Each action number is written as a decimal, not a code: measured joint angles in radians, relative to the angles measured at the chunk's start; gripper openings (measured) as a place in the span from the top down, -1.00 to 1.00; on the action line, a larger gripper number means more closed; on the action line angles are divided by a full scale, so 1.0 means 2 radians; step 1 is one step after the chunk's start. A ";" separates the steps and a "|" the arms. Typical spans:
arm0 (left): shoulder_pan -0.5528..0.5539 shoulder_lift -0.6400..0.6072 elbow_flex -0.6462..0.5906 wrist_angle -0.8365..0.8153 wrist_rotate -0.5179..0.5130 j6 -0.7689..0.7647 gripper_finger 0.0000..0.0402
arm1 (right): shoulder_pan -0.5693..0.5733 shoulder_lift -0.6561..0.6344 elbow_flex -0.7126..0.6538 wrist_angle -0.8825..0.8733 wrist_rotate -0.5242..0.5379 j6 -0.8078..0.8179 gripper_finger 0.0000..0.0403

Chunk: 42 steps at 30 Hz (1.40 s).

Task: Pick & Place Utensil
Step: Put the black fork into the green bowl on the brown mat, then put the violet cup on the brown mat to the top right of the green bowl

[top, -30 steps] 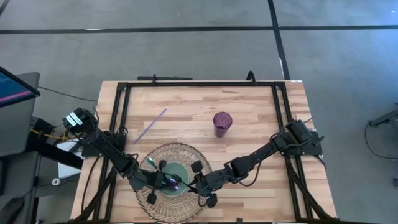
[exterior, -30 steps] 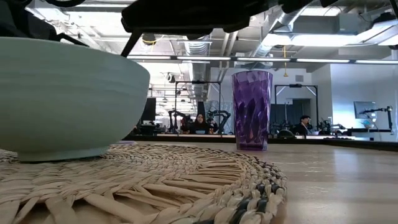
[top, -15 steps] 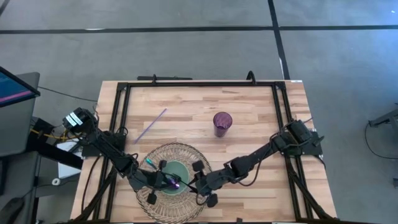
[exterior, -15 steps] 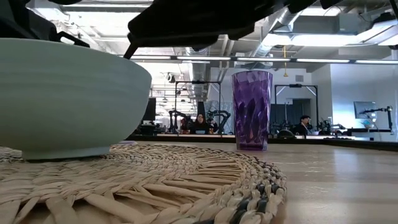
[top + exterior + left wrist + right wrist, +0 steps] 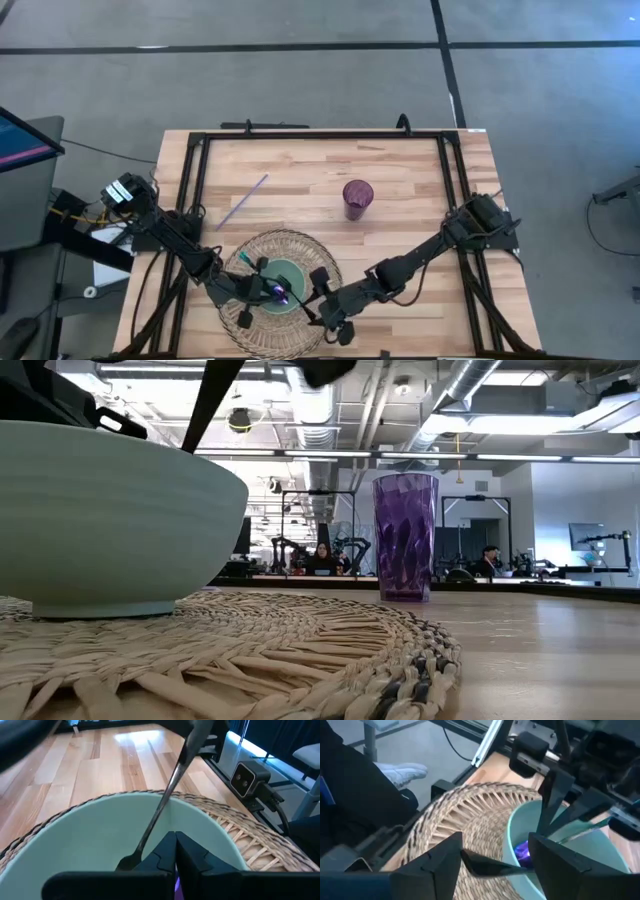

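A pale green bowl (image 5: pixel 291 271) stands on a round woven placemat (image 5: pixel 290 244) at the table's near middle. A dark metal utensil (image 5: pixel 161 808) leans in the bowl, its head on the bowl's bottom and its handle (image 5: pixel 205 410) slanting up over the rim. My left gripper (image 5: pixel 175 851) is shut and points into the bowl beside the utensil's head. A purple sliver shows under its tips. My right gripper (image 5: pixel 323 301) stands open at the bowl's near right. Its fingers stand on either side of the handle's free end (image 5: pixel 487 866). My left gripper's shut fingertips reach down into the bowl (image 5: pixel 90 835), right beside the utensil's head (image 5: pixel 128 863). Its own fingers hide the place, so I cannot tell whether they touch the utensil, the bowl or the purple thing.
A purple ribbed cup (image 5: pixel 358 198) stands upright on the bare wood beyond the placemat, also in the low view (image 5: pixel 405 536). A thin purple straw (image 5: pixel 243 200) lies at the far left. A black frame (image 5: pixel 320 133) runs round the table's edges.
My right gripper has opened partway and shifted a little beside the bowl, rising out of the low view. The utensil stays leaning in the bowl.
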 joint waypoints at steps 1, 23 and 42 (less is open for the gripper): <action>0.001 0.000 0.000 0.003 0.000 0.000 0.96 | 0.003 -0.005 0.000 -0.005 0.001 -0.001 -0.10; 0.002 -0.120 0.000 0.019 -0.005 0.134 0.96 | 0.015 -0.167 0.000 -0.128 0.077 0.035 0.10; 0.057 -0.153 0.000 0.018 -0.006 0.187 0.68 | -0.110 -0.171 -0.001 -0.354 0.158 0.176 0.32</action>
